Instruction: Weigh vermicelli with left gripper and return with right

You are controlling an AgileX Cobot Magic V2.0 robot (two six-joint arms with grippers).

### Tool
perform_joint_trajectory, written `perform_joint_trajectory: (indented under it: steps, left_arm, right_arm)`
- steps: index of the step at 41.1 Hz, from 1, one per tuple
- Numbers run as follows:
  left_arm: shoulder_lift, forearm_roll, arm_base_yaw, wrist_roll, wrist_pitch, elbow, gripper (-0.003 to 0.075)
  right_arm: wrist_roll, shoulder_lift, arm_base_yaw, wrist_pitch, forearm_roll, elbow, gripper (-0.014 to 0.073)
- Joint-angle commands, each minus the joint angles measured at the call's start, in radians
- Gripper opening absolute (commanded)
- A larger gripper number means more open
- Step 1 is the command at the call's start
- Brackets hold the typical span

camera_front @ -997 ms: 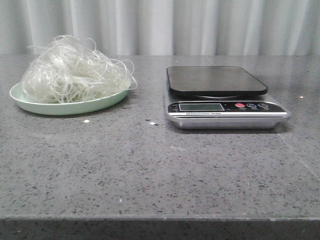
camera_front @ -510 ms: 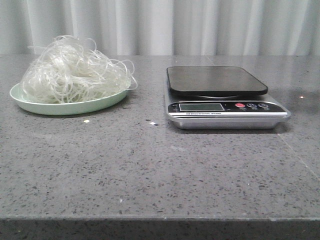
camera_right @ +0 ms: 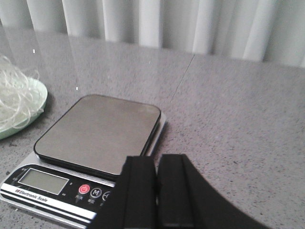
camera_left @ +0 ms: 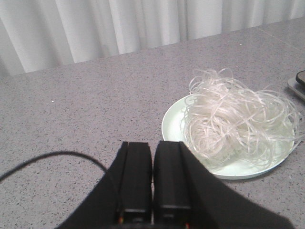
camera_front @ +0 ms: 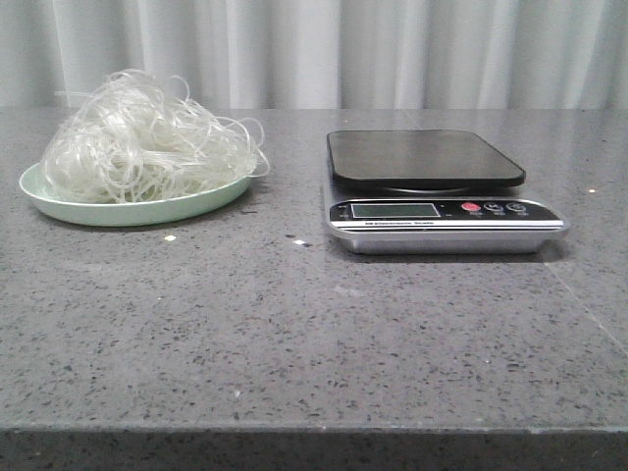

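The vermicelli (camera_front: 142, 137), a fluffy ball of translucent whitish strands, lies on a pale green plate (camera_front: 59, 206) at the left of the table. It also shows in the left wrist view (camera_left: 236, 119) on the plate (camera_left: 174, 124). A digital scale (camera_front: 432, 186) with a dark empty platform stands at the right; it also shows in the right wrist view (camera_right: 97, 131). My left gripper (camera_left: 152, 145) is shut and empty, short of the plate. My right gripper (camera_right: 156, 160) is shut and empty, over the scale's near corner. Neither gripper shows in the front view.
The grey speckled tabletop (camera_front: 294, 324) runs to a front edge near the camera. A white curtain (camera_front: 314, 49) hangs behind it. A thin black cable (camera_left: 52, 157) lies beside my left gripper. Small white crumbs (camera_front: 169, 237) lie in front of the plate.
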Motion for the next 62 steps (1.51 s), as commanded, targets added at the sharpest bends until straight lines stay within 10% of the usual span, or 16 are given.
perform_joint_trajectory:
  steps: [1, 45, 62]
  left_arm:
    - [0.002, -0.014, -0.005, -0.006, -0.082, -0.027, 0.0137]
    - [-0.010, -0.012, 0.009, -0.006, -0.093, -0.002, 0.0137]
    - [-0.299, -0.018, 0.196, -0.006, -0.285, 0.322, 0.0137]
  right_arm:
    - [0.002, -0.061, -0.004, -0.122, 0.002, 0.024, 0.0151]
    - [0.002, -0.079, -0.004, -0.119, 0.002, 0.048, 0.0151]
    - [0.002, -0.079, -0.004, -0.119, 0.002, 0.048, 0.0151]
